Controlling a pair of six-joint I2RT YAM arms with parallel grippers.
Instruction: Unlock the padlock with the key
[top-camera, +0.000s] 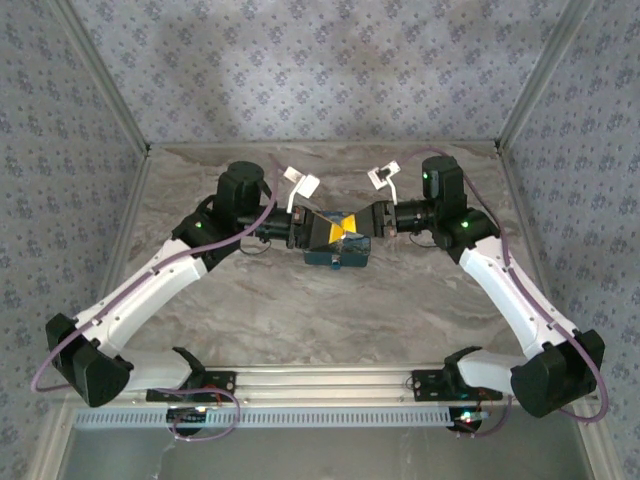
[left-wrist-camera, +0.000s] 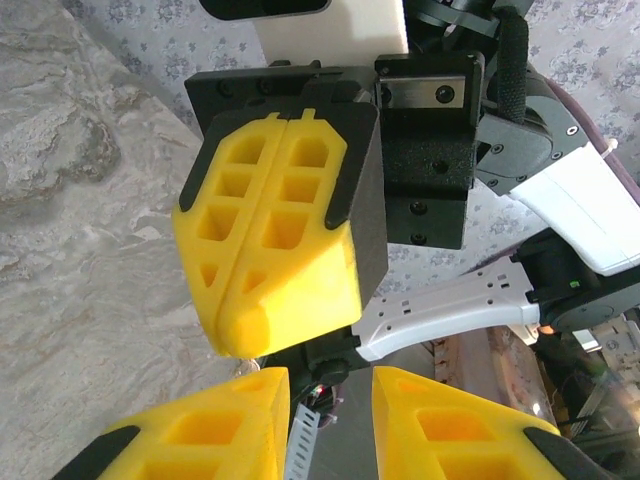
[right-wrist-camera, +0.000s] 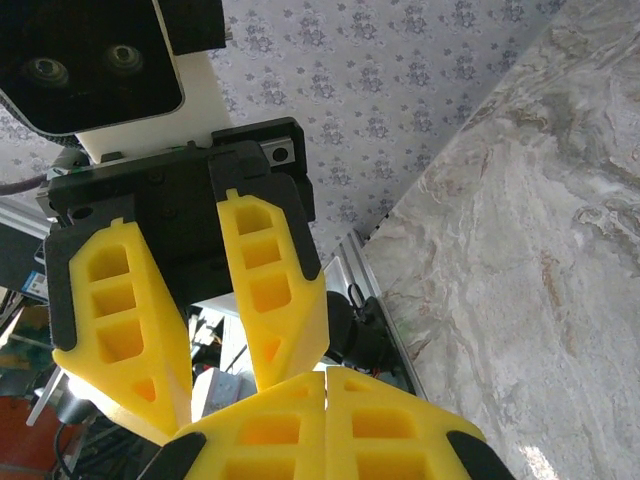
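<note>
One dark teal box sits mid-table just under both tool tips. Right gripper (right-wrist-camera: 325, 390) fingers pressed together, left gripper (left-wrist-camera: 330, 395) spread, tips nose-to-nose. I see bare table (top-camera: 330, 330) all round; walls (top-camera: 300, 70) well apart.

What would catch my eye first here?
Two arms meet mid-table, the left end effector and right end effector facing tip to tip, their bright yellow fingers vivid against the grey marble table. A dark teal object shows just below them, farther from the camera.
</note>
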